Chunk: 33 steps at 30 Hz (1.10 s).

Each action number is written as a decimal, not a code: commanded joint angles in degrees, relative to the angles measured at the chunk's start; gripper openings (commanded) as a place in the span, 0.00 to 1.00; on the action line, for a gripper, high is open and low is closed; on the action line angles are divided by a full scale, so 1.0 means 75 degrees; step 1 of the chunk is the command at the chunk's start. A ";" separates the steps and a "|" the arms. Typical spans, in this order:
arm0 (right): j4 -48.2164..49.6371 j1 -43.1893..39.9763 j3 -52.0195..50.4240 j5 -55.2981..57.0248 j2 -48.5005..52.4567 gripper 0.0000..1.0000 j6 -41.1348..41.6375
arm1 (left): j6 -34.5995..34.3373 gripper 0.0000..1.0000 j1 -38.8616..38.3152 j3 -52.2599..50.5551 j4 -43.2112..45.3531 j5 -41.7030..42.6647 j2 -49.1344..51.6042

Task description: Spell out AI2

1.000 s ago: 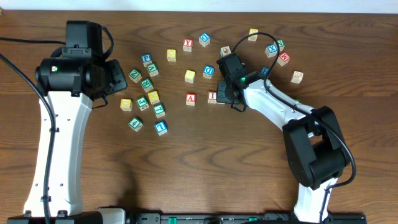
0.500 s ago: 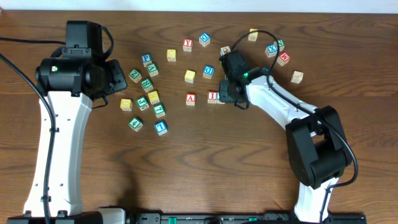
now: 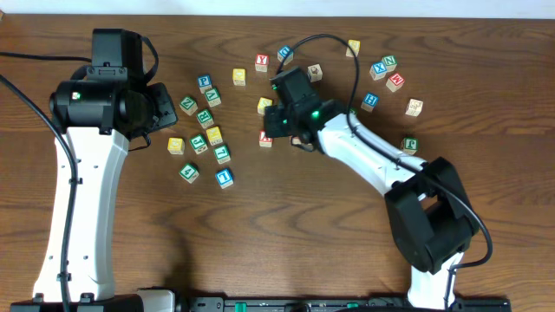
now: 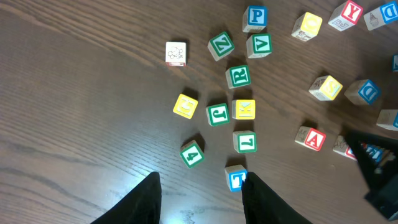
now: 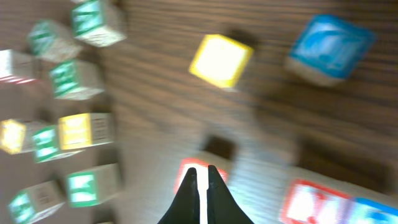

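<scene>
The small red-edged wooden A block (image 4: 311, 138) sits mid-table. It looks light, hard and smooth (pinch two flat sides). The right gripper (image 5: 200, 171) is squeezed together, empty, over it. The left gripper (image 4: 200, 179) hangs apart, empty.

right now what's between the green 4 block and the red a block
A green block, L or 7, sits between the green 4 and the red A, nothing else. Clearest in the left wrist view.
</scene>
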 commanded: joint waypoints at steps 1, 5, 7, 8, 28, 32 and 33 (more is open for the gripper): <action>0.0216 0.0152 0.0131 -0.0149 0.0166 0.01 0.0242 | 0.0070 0.41 0.0038 0.0117 -0.0020 -0.0096 0.0035; 0.0647 0.0224 0.0131 -0.0414 0.0458 0.01 0.0242 | 0.0070 0.41 0.0038 0.0117 -0.0020 -0.0096 0.0035; 0.0726 0.0259 0.0137 -0.0519 0.0635 0.01 0.0262 | 0.0070 0.41 0.0038 0.0117 -0.0020 -0.0096 0.0035; 0.0720 0.0280 0.0140 -0.0574 0.0708 0.01 0.0274 | 0.0070 0.42 0.0038 0.0117 -0.0020 -0.0096 0.0035; 0.0431 0.0289 0.0143 -0.0629 0.1026 0.01 0.0050 | 0.0070 0.41 0.0038 0.0117 -0.0020 -0.0096 0.0035; 0.0146 0.0289 0.0289 -0.0595 0.1023 0.02 -0.0219 | 0.0070 0.42 0.0038 0.0117 -0.0020 -0.0096 0.0035; 0.0038 0.0289 0.0344 -0.0536 0.1023 0.01 -0.0256 | 0.0070 0.41 0.0038 0.0117 -0.0020 -0.0096 0.0035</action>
